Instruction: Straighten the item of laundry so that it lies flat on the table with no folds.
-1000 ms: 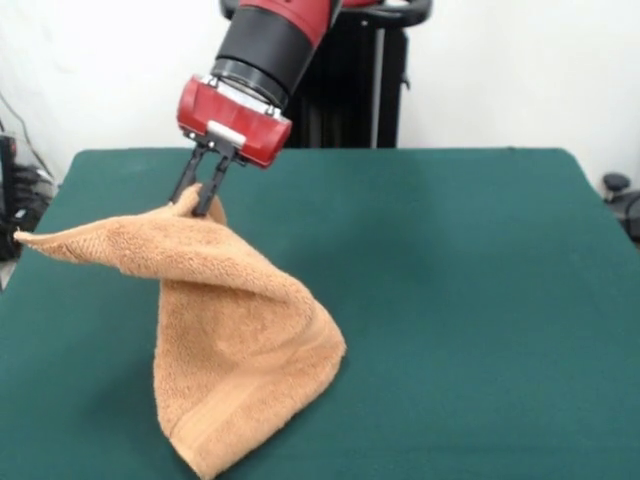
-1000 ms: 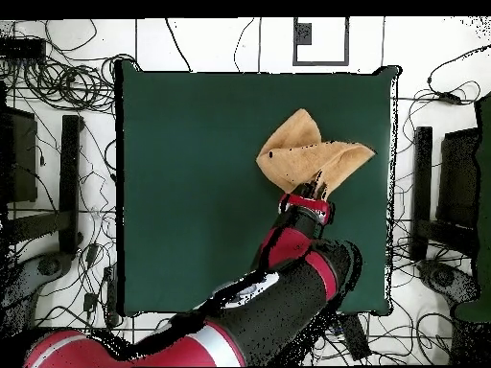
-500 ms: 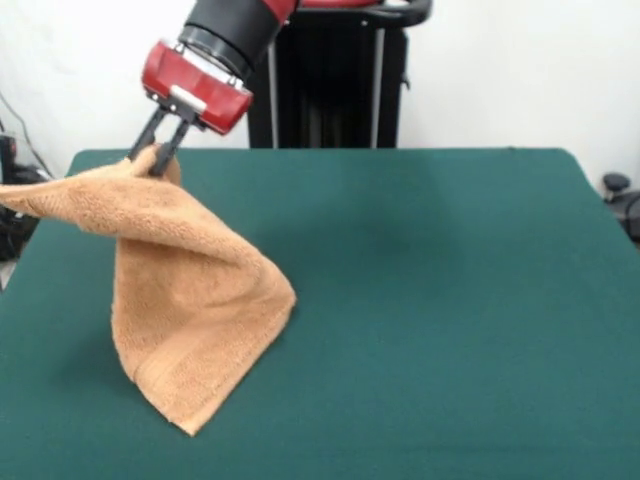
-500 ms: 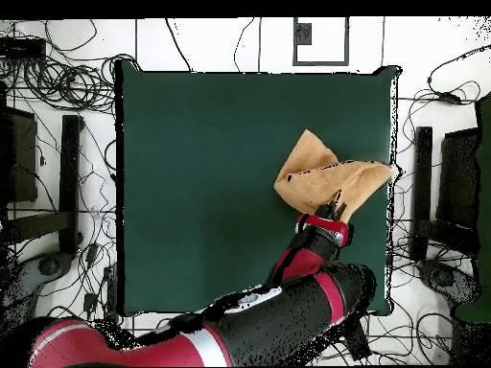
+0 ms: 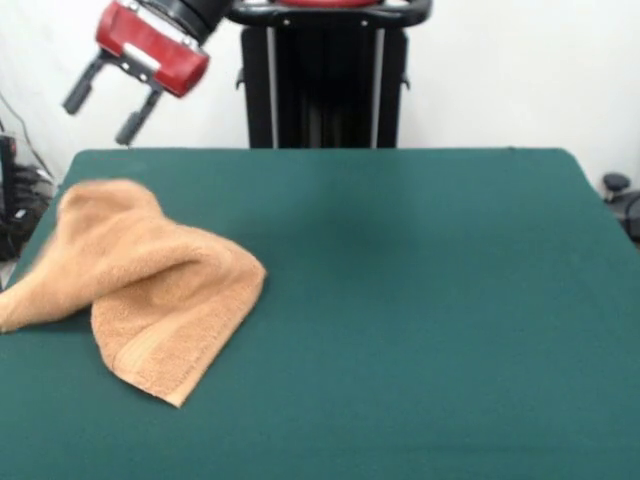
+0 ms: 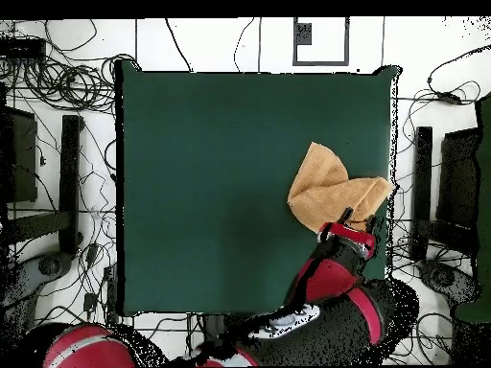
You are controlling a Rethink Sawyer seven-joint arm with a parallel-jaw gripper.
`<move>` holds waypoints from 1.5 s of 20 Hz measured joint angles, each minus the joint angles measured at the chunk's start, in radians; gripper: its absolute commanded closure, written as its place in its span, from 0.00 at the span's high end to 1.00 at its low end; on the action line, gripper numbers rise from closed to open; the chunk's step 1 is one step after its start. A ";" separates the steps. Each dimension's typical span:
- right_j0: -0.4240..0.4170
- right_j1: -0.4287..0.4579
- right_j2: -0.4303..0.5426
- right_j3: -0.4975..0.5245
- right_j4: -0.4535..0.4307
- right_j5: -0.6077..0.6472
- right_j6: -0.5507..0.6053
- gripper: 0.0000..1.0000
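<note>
The item of laundry (image 5: 150,290), a light orange-tan towel, lies in a loose heap on the left part of the green table (image 5: 430,290). One flap is doubled over the rest, and a corner reaches the table's left edge. My gripper (image 5: 102,114) hangs above and behind it, open and empty, well clear of the cloth. In the overhead view the towel (image 6: 331,187) sits by the table's (image 6: 211,172) right edge, and the gripper (image 6: 357,220) is just below it.
A black stand (image 5: 320,80) rises behind the table's far edge. In the overhead view, cables (image 6: 58,86) and black stands (image 6: 69,182) surround the table, and a white square marker (image 6: 321,40) lies beyond its top edge.
The gripper has opened and let go of the towel, then risen and moved left in the front view. The towel has dropped from hanging into a folded heap on the table.
</note>
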 measured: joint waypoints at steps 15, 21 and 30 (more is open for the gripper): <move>-0.051 -0.153 0.054 0.001 -0.049 0.071 0.000 1.00; -0.298 -0.318 0.345 0.035 -0.127 0.211 0.000 1.00; -0.517 -0.390 0.598 0.103 -0.090 0.332 0.000 1.00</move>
